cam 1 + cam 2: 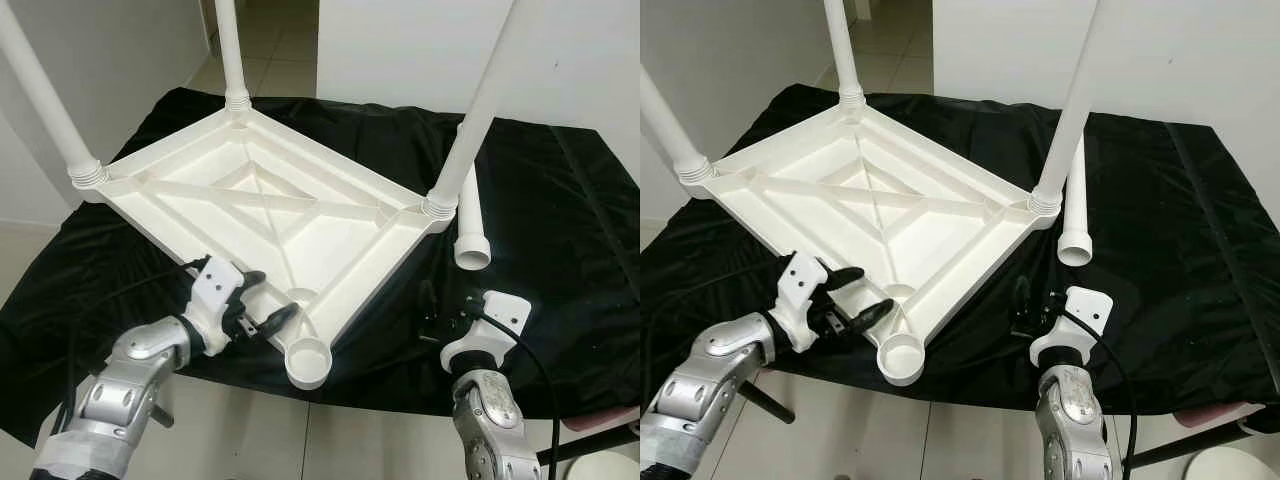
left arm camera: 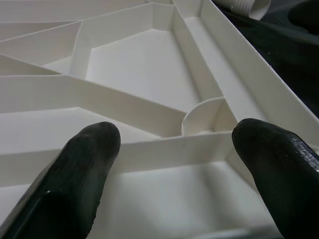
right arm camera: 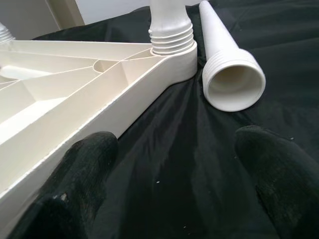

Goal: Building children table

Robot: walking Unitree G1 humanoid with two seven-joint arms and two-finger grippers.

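Currently white tabletop (image 1: 260, 205) upside down on black cloth (image 1: 560, 200), three legs fitted. Loose leg (image 1: 470, 225) lies beside it. Left gripper (image 1: 262, 300) spread at empty corner socket (image 1: 308, 362); right gripper (image 1: 1032, 305) spread above cloth.

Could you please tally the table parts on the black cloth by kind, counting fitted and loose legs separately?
Tabletop, upside down: 1
Legs screwed into corners: 3
Loose leg lying on the cloth: 1
Empty corner socket: 1
Total: 5 parts, plus 1 socket not yet filled
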